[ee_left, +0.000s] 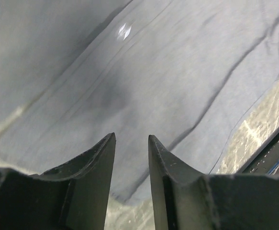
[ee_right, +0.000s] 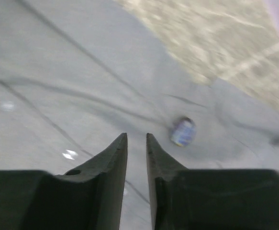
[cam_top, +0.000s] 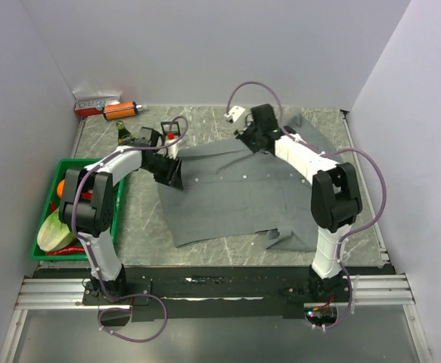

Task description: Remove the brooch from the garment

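The garment, a grey short-sleeved shirt, lies spread on the marble table top. The brooch, a small bluish disc with a paler rim, sits on the cloth just right of my right gripper's fingertips in the right wrist view; in the top view I cannot make it out. My right gripper hovers over the shirt's far edge, jaws a narrow gap apart with nothing between them. My left gripper is at the shirt's left edge, jaws slightly apart and empty above the cloth.
A green basket with vegetables stands at the left. An orange bottle, a red-and-white box and a dark bottle sit at the back left. A small black frame stands by the left gripper. Walls close in on three sides.
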`<state>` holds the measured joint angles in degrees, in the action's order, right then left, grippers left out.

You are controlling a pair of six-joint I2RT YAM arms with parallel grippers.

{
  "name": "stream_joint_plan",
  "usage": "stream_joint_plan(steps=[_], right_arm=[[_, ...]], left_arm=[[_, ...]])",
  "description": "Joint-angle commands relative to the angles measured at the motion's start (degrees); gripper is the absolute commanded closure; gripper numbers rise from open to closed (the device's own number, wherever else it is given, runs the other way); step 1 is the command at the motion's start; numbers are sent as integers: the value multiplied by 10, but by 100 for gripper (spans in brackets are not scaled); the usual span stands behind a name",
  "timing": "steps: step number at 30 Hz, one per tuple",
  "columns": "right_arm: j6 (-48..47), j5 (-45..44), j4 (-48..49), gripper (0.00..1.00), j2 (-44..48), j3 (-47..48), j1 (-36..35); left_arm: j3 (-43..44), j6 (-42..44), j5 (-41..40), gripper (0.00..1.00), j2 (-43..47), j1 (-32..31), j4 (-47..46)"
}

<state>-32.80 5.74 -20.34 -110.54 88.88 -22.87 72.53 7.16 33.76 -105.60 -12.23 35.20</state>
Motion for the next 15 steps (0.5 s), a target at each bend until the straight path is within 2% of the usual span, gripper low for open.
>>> stream_joint_plan(steps=[1,2,7,15], right_arm=[[-60,-8,-18,69,-4,-7,61],[-90,-14,-29,69,-12,0,77],[-118,-42,-49,71,-44,-14,131],[-166,-72,-76,73,2,-160,144]], left_arm=[[44,26,21,61,-32,-26,13],[43,29,9,61,-45,-28,17],[12,65,-53,62,-53,-26,15],[-57,120,-131,64,-33,-20,54]])
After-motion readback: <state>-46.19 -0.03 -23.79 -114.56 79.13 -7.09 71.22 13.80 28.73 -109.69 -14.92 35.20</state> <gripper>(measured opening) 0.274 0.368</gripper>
